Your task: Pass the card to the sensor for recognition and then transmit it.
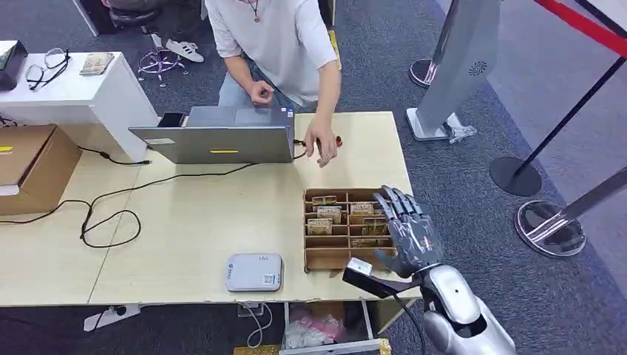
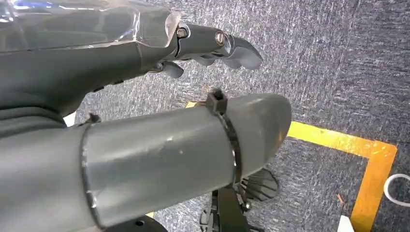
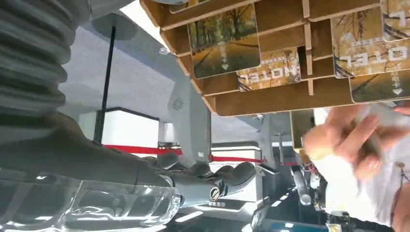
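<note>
A wooden card rack (image 1: 316,257) stands near the table's right edge, with several hotel cards (image 1: 330,214) upright in its slots. In the right wrist view the cards (image 3: 225,41) and the rack (image 3: 270,99) are close. My right hand (image 1: 408,231) hovers over the rack's right side with its fingers spread and nothing in it; its fingers (image 3: 212,176) are clear of the cards. The grey-white card sensor (image 1: 253,271) lies flat at the table's front edge, left of the rack. My left hand (image 2: 145,43) hangs over the carpet, fingers loosely extended and empty.
A person sits across the table, one hand (image 1: 323,145) by a red object beside the open laptop (image 1: 222,140). Black cables (image 1: 111,214) loop over the table's left half. A cardboard box (image 1: 33,166) sits at the left. Stanchion bases (image 1: 551,228) stand on the floor to the right.
</note>
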Robot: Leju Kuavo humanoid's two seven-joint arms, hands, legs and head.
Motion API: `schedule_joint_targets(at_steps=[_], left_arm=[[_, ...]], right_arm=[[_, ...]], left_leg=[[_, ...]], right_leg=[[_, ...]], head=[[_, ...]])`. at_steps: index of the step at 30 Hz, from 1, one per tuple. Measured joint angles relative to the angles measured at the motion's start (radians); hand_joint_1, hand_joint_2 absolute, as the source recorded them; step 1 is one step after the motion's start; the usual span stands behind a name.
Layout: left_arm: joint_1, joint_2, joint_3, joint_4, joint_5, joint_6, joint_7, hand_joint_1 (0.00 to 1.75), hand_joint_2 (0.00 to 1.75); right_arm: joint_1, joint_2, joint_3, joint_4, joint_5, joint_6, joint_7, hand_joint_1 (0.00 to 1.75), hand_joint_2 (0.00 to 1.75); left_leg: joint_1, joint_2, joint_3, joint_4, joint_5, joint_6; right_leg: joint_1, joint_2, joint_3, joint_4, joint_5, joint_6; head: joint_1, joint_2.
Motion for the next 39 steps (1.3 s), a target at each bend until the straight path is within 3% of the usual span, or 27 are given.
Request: schedule_joint_targets(at_steps=[14, 19, 21, 25, 27, 29, 31, 34, 39], left_arm=[[-0.001, -0.004, 0.000, 0.000, 0.000, 0.000, 0.000, 0.00, 0.00], [-0.001, -0.005, 0.000, 0.000, 0.001, 0.000, 0.000, 0.00, 0.00], [-0.001, -0.005, 0.000, 0.000, 0.001, 0.000, 0.000, 0.00, 0.00], [-0.001, -0.005, 0.000, 0.000, 0.001, 0.000, 0.000, 0.00, 0.00], [-0.001, -0.005, 0.000, 0.000, 0.002, 0.000, -0.003, 0.00, 0.00], [-0.001, -0.005, 0.000, 0.000, 0.003, 0.000, -0.004, 0.00, 0.00], [-0.001, -0.005, 0.000, 0.000, 0.004, 0.000, -0.004, 0.00, 0.00], [-0.001, -0.005, 0.000, 0.000, 0.006, 0.001, -0.004, 0.00, 0.00], [0.000, -0.005, 0.000, 0.000, 0.010, 0.001, -0.004, 0.00, 0.00]], right_arm=[[-0.017, 0.003, 0.000, 0.014, 0.000, 0.006, -0.002, 0.00, 1.75], [-0.019, 0.007, 0.000, 0.015, 0.001, 0.008, -0.003, 0.30, 1.75], [-0.021, 0.008, 0.001, 0.017, 0.002, 0.008, -0.003, 0.59, 1.75], [-0.021, 0.008, 0.001, 0.017, 0.002, 0.008, -0.003, 0.59, 1.75], [-0.027, 0.014, 0.002, 0.027, 0.002, 0.011, -0.004, 0.91, 1.75], [-0.031, 0.017, 0.003, 0.033, 0.002, 0.011, -0.004, 1.05, 1.75], [-0.035, 0.021, 0.005, 0.040, 0.002, 0.014, -0.007, 1.06, 1.75], [-0.045, 0.028, 0.008, 0.050, 0.003, 0.024, -0.014, 0.93, 1.75], [-0.063, 0.036, 0.015, 0.073, -0.001, 0.027, -0.021, 0.96, 1.75]], left_leg=[[0.000, 0.000, 0.000, 0.000, 0.000, 0.000], [0.000, 0.000, 0.000, 0.000, 0.000, 0.000], [0.000, 0.000, 0.000, 0.000, 0.000, 0.000], [0.000, 0.000, 0.000, 0.000, 0.000, 0.000], [0.000, 0.000, 0.000, 0.000, 0.000, 0.000], [0.000, 0.000, 0.000, 0.000, 0.000, 0.000], [0.000, 0.000, 0.000, 0.000, 0.000, 0.000], [0.000, 0.000, 0.000, 0.000, 0.000, 0.000], [0.000, 0.000, 0.000, 0.000, 0.000, 0.000]], right_leg=[[0.000, 0.000, 0.000, 0.000, 0.000, 0.000], [0.000, 0.000, 0.000, 0.000, 0.000, 0.000], [0.000, 0.000, 0.000, 0.000, 0.000, 0.000], [0.000, 0.000, 0.000, 0.000, 0.000, 0.000], [0.000, 0.000, 0.000, 0.000, 0.000, 0.000], [0.000, 0.000, 0.000, 0.000, 0.000, 0.000], [0.000, 0.000, 0.000, 0.000, 0.000, 0.000], [0.000, 0.000, 0.000, 0.000, 0.000, 0.000], [0.000, 0.000, 0.000, 0.000, 0.000, 0.000]], head=[[0.000, 0.000], [0.000, 0.000], [0.000, 0.000], [0.000, 0.000], [0.000, 0.000], [0.000, 0.000], [0.000, 0.000], [0.000, 0.000], [0.000, 0.000]])
